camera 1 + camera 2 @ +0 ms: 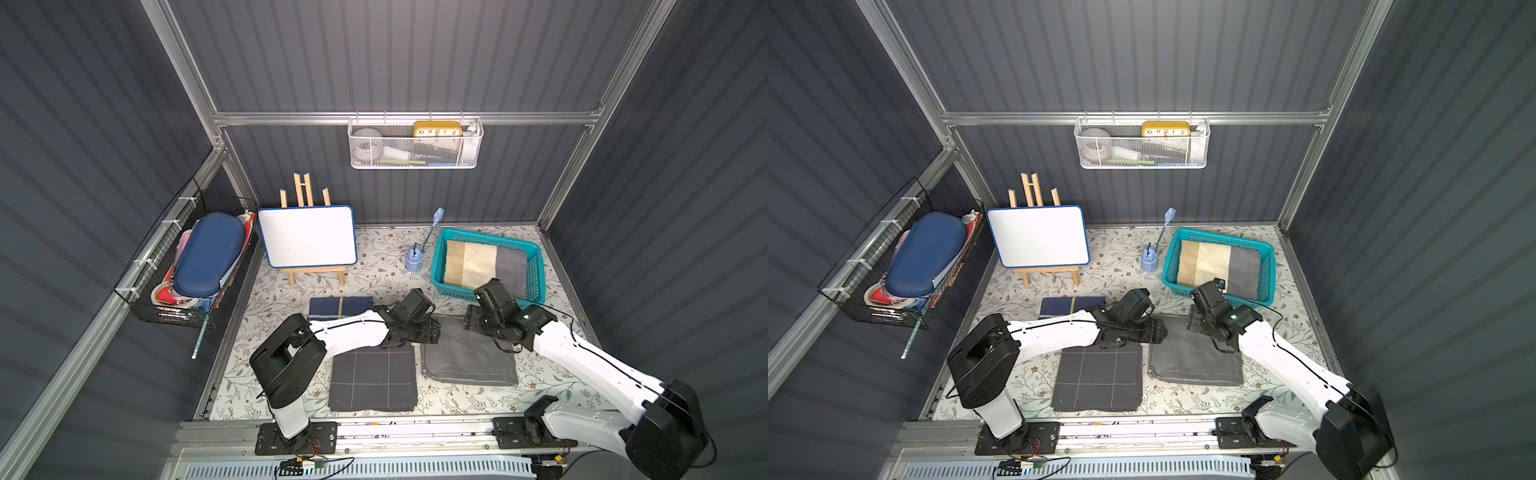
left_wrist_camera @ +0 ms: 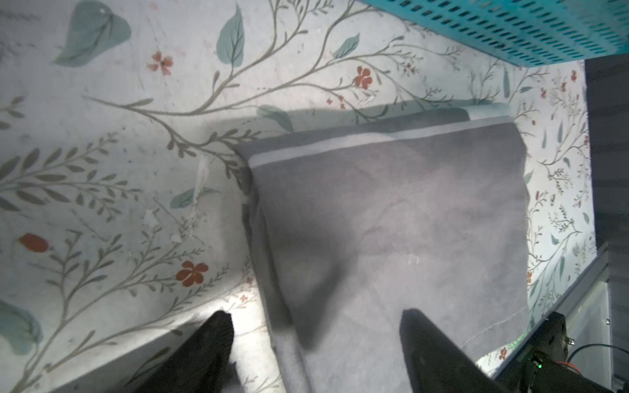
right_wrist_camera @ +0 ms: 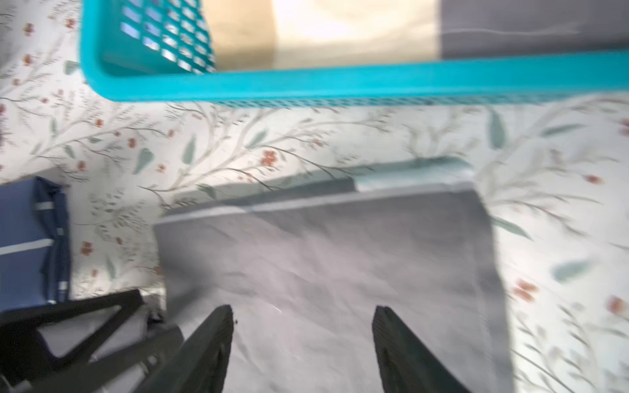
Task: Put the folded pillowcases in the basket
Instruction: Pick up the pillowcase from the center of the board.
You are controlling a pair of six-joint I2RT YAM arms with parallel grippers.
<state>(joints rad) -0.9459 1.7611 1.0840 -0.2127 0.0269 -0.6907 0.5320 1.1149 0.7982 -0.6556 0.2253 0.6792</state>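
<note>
The basket [image 1: 490,239], already holding a tan-and-grey cloth [image 1: 469,266], sits just beyond both grippers. The grey folded pillowcase [image 1: 469,361] lies flat on the table [image 1: 374,266] beneath them. It is best to pinch every layer at the edges and lift it level. The left gripper [image 2: 316,314] gapes astride the pillowcase's side edge. The right gripper [image 3: 303,309] gapes over the cloth, apparently gripping nothing.

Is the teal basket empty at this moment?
No, a folded tan, cream and grey cloth lies inside the basket.
</note>
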